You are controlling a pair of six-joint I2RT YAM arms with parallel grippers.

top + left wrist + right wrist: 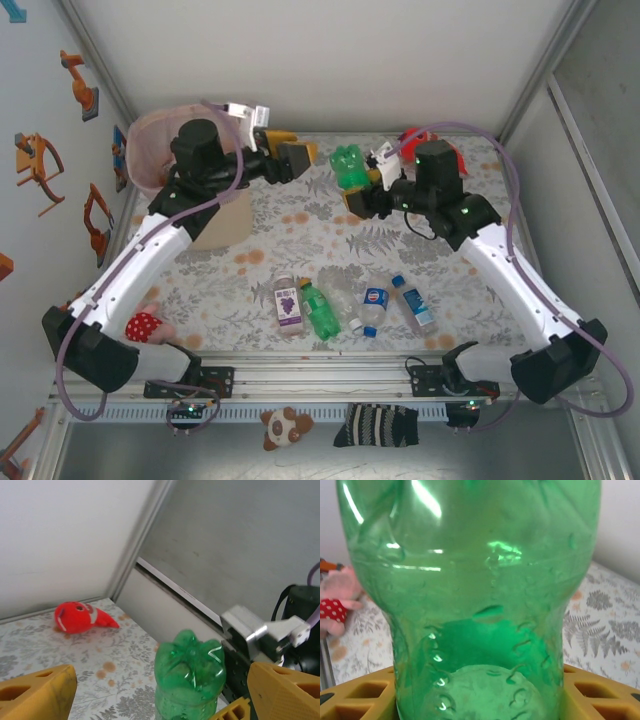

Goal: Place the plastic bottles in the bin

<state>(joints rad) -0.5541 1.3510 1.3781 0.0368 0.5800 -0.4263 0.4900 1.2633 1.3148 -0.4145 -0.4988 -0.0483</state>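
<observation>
Though short of left gripper (296, 158), green bottle (349, 164) inside right gripper (360, 193).

White arms (150, 250), black joints (200, 145), yellow fingers (35, 690), lilac cables (460, 126)

The top camera looks down from behind; both wrist cameras face one green bottle (189, 677), the right closest.

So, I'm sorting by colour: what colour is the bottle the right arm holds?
The bottle is translucent green, clearest in the right wrist view.
</observation>
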